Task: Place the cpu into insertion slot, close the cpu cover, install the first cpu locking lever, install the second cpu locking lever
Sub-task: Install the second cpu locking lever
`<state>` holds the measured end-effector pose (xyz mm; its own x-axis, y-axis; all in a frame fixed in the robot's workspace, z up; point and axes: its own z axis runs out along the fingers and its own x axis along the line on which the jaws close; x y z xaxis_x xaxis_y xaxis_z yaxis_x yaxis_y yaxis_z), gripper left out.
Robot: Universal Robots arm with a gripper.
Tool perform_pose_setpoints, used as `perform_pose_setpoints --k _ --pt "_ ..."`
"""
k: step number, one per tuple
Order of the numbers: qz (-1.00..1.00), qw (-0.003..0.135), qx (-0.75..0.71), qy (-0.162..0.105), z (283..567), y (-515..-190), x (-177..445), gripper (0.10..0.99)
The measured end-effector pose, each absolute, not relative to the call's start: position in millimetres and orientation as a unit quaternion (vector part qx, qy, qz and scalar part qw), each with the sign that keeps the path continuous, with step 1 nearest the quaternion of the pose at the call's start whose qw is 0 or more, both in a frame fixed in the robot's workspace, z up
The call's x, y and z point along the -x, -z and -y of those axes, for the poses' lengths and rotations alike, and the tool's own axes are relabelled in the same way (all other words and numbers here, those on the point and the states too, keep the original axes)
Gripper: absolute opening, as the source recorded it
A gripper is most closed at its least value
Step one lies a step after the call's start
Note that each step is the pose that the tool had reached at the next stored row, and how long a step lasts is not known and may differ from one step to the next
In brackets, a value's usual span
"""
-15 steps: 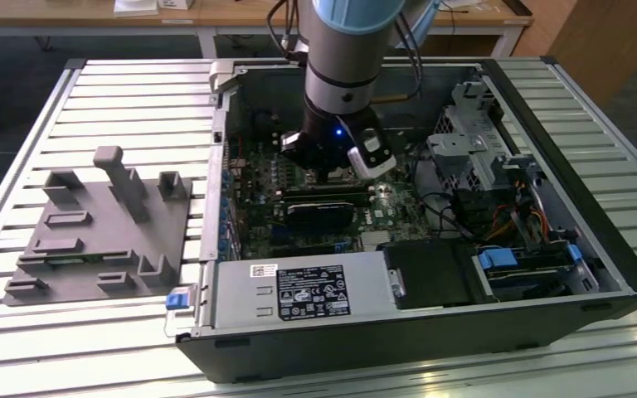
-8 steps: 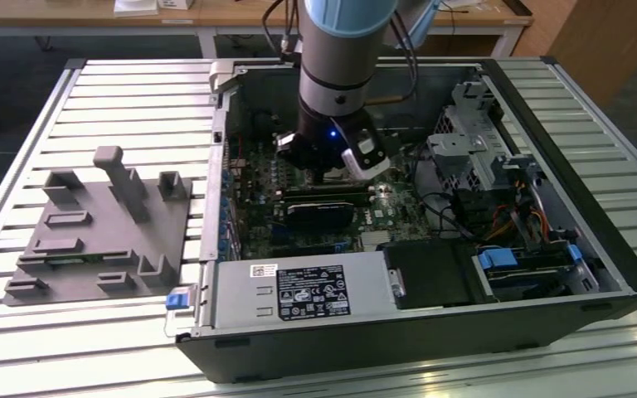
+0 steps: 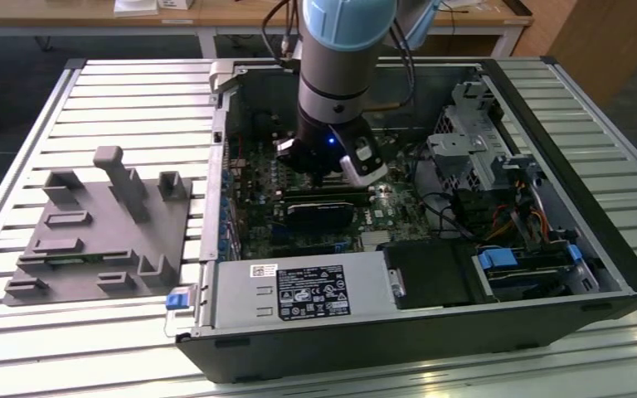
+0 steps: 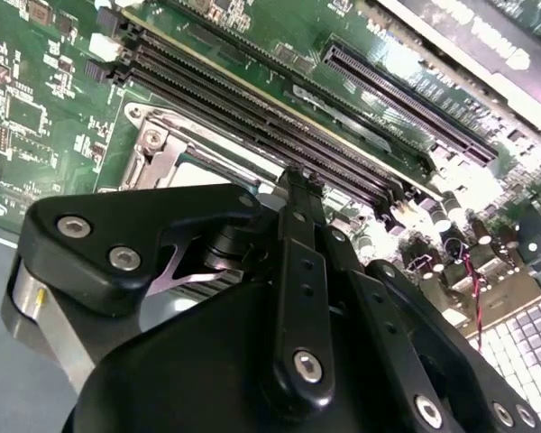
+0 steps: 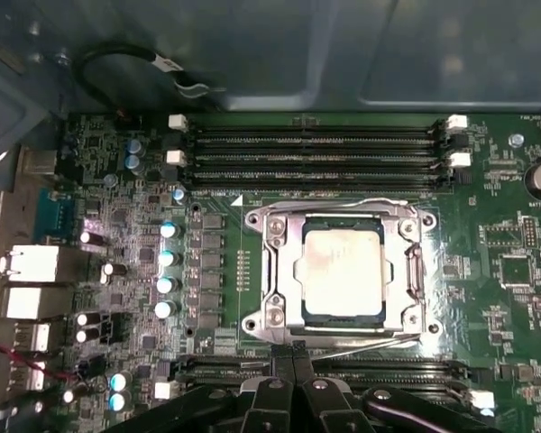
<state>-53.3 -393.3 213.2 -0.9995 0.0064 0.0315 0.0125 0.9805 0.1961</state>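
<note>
The open computer case [image 3: 407,274] lay on its side on a table of pale metal slats [image 3: 130,108]. Beside the case, toward the exterior view's left, a grey plastic fixture [image 3: 97,228] with upright posts stood on the same slats. Behind the case, a wooden desk [image 3: 97,16] and a dark floor were seen at the back of the room. A white and black label [image 3: 308,292] was stuck on the power supply box at the near edge of the case; its print was too small to read.

The arm [image 3: 335,75] reached down into the case, and the gripper [image 3: 321,176] hung just above the green motherboard [image 5: 126,180]. In the first wrist view the fingertips [image 5: 287,350] of the gripper [image 5: 293,354] stood pressed together with nothing between them, right at the edge of the insertion slot [image 5: 343,272].

The cpu [image 5: 343,271] sat flat inside the insertion slot, its dull silver top showing through the window of the cpu cover [image 5: 284,275], which lay down over it. A thin locking lever [image 5: 379,341] ran along the side of the insertion slot nearest the fingertips, and another lever [image 5: 343,206] ran along the opposite side, next to the long black memory slots [image 5: 316,155]. In the second wrist view the gripper body [image 4: 252,343] hid most of the insertion slot [image 4: 176,149].
</note>
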Motion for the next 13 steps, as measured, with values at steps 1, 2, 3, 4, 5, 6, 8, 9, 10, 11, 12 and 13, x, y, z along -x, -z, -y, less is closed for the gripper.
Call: perform_pose_setpoints --k 1,2,3,4,5,6,8,9,10,11,12,13 --pt "0.995 0.015 0.005 0.103 394.0 -212.9 53.5 0.106" --pt "0.994 0.015 0.005 0.106 395.3 -212.6 53.8 0.106" --pt "0.994 0.015 0.005 0.107 397.1 -212.3 54.1 0.106" --pt "0.994 0.015 0.005 0.109 399.3 -211.9 54.5 0.106" --pt "0.994 0.015 0.005 0.11 401.8 -211.7 55.3 0.106" --pt "0.994 0.015 0.005 0.111 403.3 -211.5 56.5 0.106" --pt "0.994 0.015 0.005 0.113 405.5 -211.3 59.3 0.106" --pt "0.993 0.015 0.005 0.114 406.0 -211.1 60.5 0.106" --pt "0.993 0.015 0.004 0.115 406.1 -210.8 62.0 0.106" --pt "0.993 0.015 0.004 0.116 406.1 -210.4 63.3 0.106" --pt "0.993 0.014 0.004 0.116 406.1 -209.8 64.0 0.106" --pt "0.993 0.014 0.004 0.117 406.0 -208.7 64.6 0.106"
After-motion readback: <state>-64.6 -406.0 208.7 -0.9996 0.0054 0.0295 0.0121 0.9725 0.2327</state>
